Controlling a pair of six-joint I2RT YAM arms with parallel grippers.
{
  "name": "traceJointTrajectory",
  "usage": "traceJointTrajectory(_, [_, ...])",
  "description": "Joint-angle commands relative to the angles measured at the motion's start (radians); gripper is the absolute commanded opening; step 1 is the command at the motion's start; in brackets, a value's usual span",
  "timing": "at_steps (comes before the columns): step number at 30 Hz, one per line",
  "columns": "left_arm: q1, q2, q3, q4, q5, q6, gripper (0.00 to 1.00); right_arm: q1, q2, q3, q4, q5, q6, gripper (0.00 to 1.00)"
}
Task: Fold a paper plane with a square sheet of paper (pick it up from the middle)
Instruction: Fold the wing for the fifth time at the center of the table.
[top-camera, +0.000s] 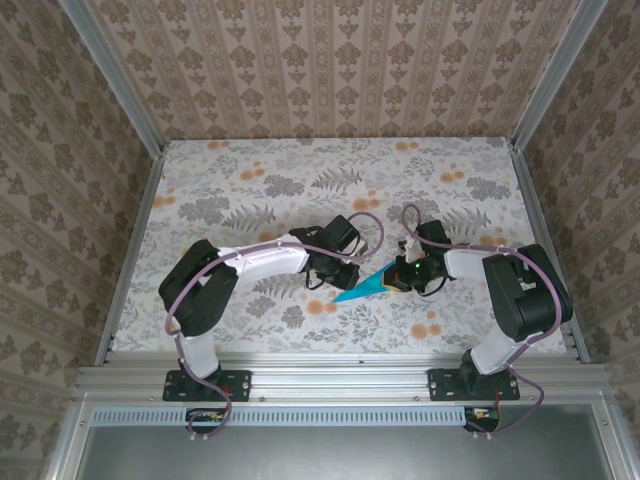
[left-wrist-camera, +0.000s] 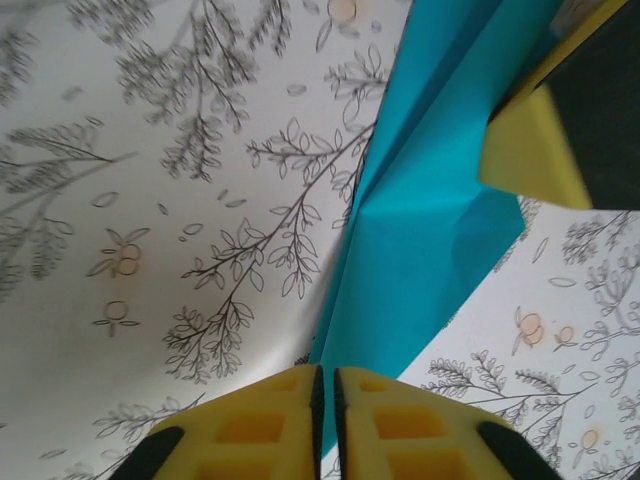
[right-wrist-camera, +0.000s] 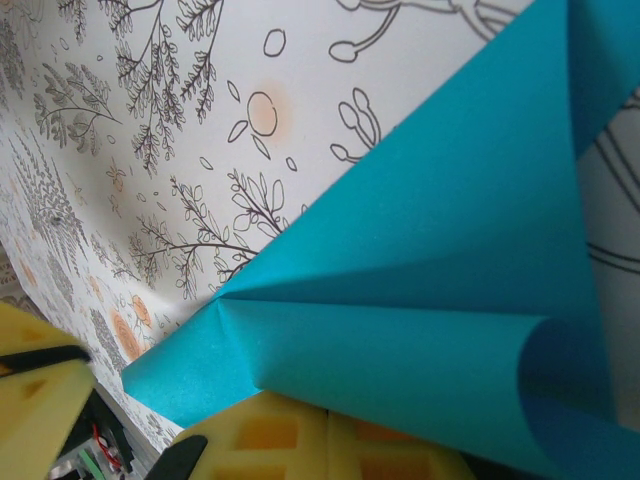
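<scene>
Top external view: the teal paper plane (top-camera: 368, 287) lies at the front middle of the floral table (top-camera: 300, 190), between the two grippers; its sharp point aims near-left and its wider end meets the right gripper (top-camera: 404, 275); the left gripper (top-camera: 347, 278) sits at its left flank. Left wrist view: the paper plane (left-wrist-camera: 430, 200) shows its centre crease, and its lower edge runs into the slit of the left gripper (left-wrist-camera: 326, 385), whose yellow pads are closing on it; a yellow pad (left-wrist-camera: 525, 150) of the right gripper overlaps the upper right of the paper. Right wrist view: the paper plane (right-wrist-camera: 430, 300) spreads over the right gripper (right-wrist-camera: 326, 432), one corner curled; the fingers are pressed together, but I cannot tell whether paper is pinched between them.
</scene>
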Motion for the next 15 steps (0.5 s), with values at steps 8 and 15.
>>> traceJointTrajectory(8, [0.004, 0.059, 0.039, 0.012, 0.091, 0.001, 0.11, 0.002, 0.003, -0.035, 0.002, 0.027, 0.004, 0.04])
traceJointTrajectory(15, [0.002, 0.063, 0.028, 0.025, 0.107, -0.002, 0.10, 0.002, 0.002, -0.040, 0.015, 0.023, 0.010, 0.09])
